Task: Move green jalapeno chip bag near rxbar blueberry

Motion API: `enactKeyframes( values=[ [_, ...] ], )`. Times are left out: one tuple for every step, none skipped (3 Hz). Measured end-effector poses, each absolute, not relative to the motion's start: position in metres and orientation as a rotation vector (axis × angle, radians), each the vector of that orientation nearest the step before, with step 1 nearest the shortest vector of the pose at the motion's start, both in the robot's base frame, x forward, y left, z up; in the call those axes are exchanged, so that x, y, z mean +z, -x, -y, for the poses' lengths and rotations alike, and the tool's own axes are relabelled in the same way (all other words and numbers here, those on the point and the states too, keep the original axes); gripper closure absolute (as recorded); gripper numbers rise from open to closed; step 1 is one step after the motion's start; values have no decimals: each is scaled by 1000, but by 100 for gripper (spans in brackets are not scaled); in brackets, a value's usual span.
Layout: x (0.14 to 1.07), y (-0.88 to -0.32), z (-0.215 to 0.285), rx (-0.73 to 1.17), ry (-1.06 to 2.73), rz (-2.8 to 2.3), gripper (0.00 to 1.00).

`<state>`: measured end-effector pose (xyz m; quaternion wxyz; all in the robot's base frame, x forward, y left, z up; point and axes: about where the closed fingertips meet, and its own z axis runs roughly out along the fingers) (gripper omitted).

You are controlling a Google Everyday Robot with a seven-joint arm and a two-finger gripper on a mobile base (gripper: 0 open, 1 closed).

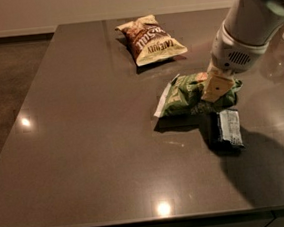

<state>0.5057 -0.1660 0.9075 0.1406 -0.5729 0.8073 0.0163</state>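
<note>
**A:** Where is the gripper, and what is it releasing?

**B:** The gripper [215,86] sits at the right side of the dark worktop [94,140], reaching down from a white arm [247,30] that enters from the upper right. Its jaws are opening at the right end of the green jalapeno chip bag [185,95]. One tan pad lies across the crinkled foil, and a shadow shows beneath the bag.

**A:** How does the bag lie?

**B:** Its long axis runs left to right, stretching leftward from the jaws and ending in a white edge.

**A:** And the rxbar blueberry?

**B:** The rxbar blueberry [229,128] lies flat just in front of the jaws, towards the camera. Its long axis points front to back, crosswise to the bag. Its far end is just beside the bag's near right corner; I cannot tell whether they touch.

**A:** Is there room to set the bag down?

**B:** Yes, I judge so. Bare worktop spreads left of the bar and towards the front edge. A brown-and-cream chip bag [150,38] rests well apart at the back.
</note>
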Motion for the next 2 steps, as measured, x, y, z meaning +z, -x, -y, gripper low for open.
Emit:
enactKeyframes(
  values=[
    [908, -505, 165, 49, 1654, -2329, 14],
    [908, -506, 164, 47, 1654, -2326, 0]
  ],
)
